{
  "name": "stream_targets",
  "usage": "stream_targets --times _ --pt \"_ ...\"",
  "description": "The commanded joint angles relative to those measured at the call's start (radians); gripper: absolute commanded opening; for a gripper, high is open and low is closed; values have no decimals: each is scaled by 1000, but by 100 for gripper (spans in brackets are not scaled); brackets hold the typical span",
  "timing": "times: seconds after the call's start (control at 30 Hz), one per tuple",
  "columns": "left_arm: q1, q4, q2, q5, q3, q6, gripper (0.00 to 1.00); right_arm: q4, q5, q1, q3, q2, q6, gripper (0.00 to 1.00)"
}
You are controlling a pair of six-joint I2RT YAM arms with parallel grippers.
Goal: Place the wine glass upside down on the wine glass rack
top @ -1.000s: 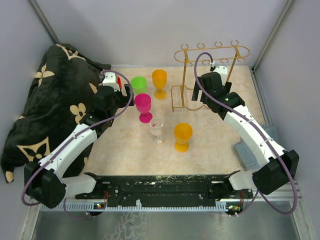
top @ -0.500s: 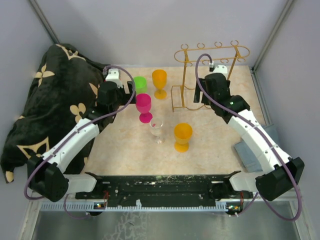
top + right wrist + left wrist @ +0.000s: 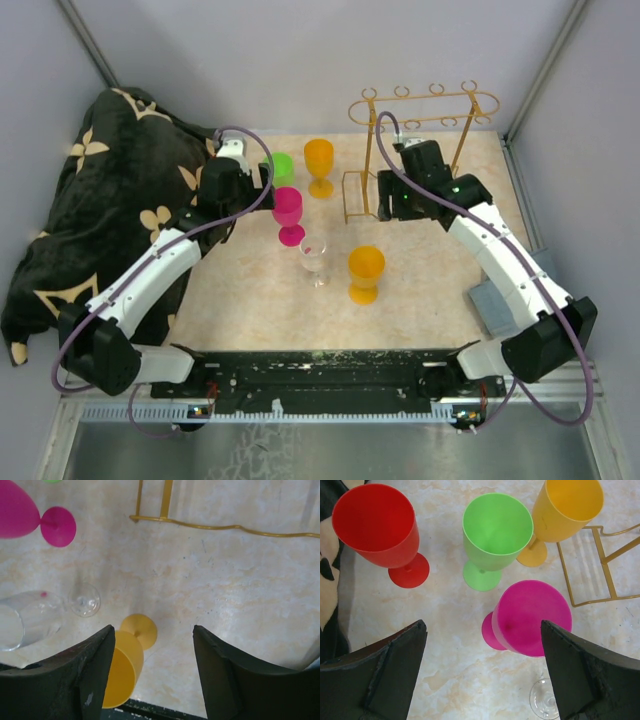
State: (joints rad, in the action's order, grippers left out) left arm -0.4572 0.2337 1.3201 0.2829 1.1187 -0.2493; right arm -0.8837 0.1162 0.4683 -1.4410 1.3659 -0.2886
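We see the wine glass rack [image 3: 430, 96] standing upright at the far right of the table [image 3: 430, 290], its wavy wire base resting on the surface. Six glasses stand on the table to its left and in front of it. The red glass [image 3: 375, 522], the green glass [image 3: 497, 530] and the far orange glass [image 3: 567, 505] form a back row. The red one is just beside a dark patterned cloth [image 3: 100, 210], and the far orange one is just beside the low gold frame of the rack. The pink glass [image 3: 532, 617] stands in front of the green one. Nearer to us is the clear glass [image 3: 314, 255], which seems upright, though its thin walls are hard to read. The near orange glass [image 3: 366, 268] stands to its right.

The left gripper [image 3: 482, 625] hovers above the pink glass with its fingers spread wide and nothing between them. The right gripper [image 3: 153, 628] hangs over bare table in front of the rack, between the rack's base and the near orange glass. It is partly open, closing, and holds nothing.
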Motion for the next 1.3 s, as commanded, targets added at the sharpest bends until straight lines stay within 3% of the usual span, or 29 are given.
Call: stream_targets --times 0.0,0.3,0.7,1.03,1.17,1.27 --pt "4 23 -20 -27 5 -14 100 -63 -143 6 -21 0 22 62" --pt "4 47 -15 -34 4 -22 100 -125 -269 38 26 -24 43 56" --pt "5 60 -7 -28 -1 -32 100 -155 -209 93 126 -52 48 52" --pt "4 58 11 -43 -7 -46 100 -119 -170 114 182 -32 50 42" --pt "4 59 12 -35 -1 -36 100 -104 -164 119 189 -16 54 29" --pt "4 58 9 -38 2 -29 99 -92 -165 121 193 -5 54 26"
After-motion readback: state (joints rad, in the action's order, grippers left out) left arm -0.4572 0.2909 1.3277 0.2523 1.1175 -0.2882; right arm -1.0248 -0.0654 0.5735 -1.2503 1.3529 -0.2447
